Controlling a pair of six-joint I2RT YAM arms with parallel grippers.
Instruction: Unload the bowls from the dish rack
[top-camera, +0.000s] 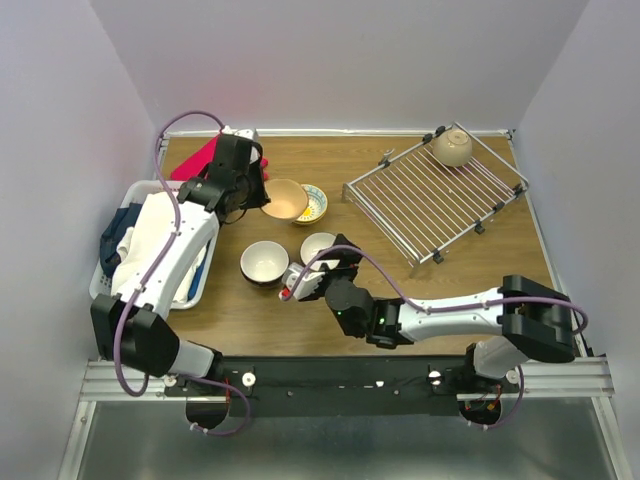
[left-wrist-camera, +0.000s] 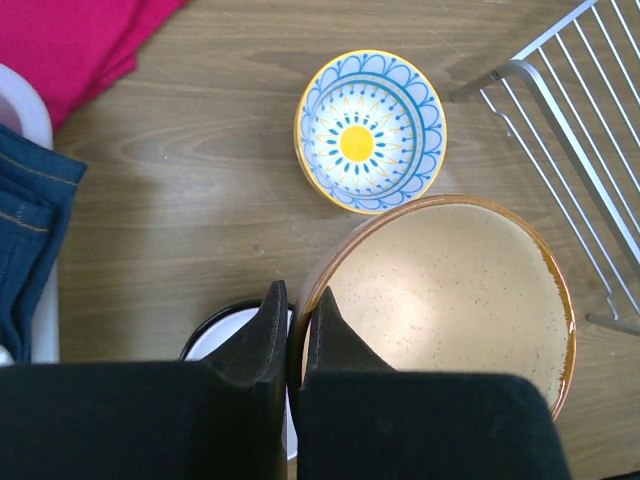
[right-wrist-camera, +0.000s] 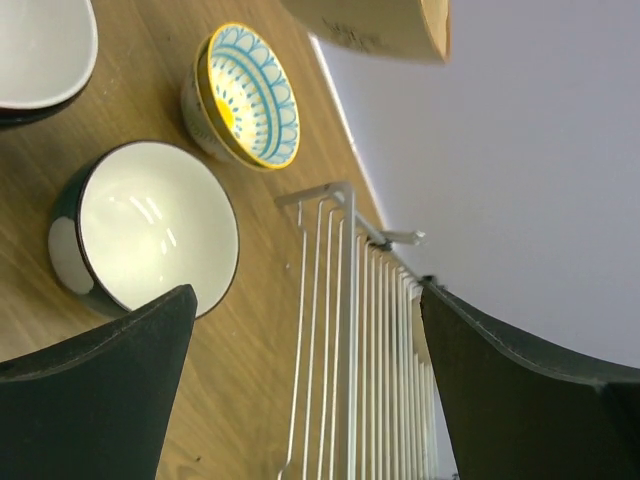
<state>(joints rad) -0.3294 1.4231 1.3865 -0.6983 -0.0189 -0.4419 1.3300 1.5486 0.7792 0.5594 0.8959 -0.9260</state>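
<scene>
My left gripper is shut on the rim of a tan bowl, one finger inside and one outside; the left wrist view shows the grip and the bowl. It hangs beside a floral bowl, also in the left wrist view. Two white-inside, dark-outside bowls stand on the table. My right gripper is open and empty beside the nearer one, facing the dish rack. A cream bowl sits in the rack's far corner.
A white basket with jeans and white cloth stands at the left edge, under my left arm. A pink cloth lies at the back left. The rack's near corner is close to the held bowl.
</scene>
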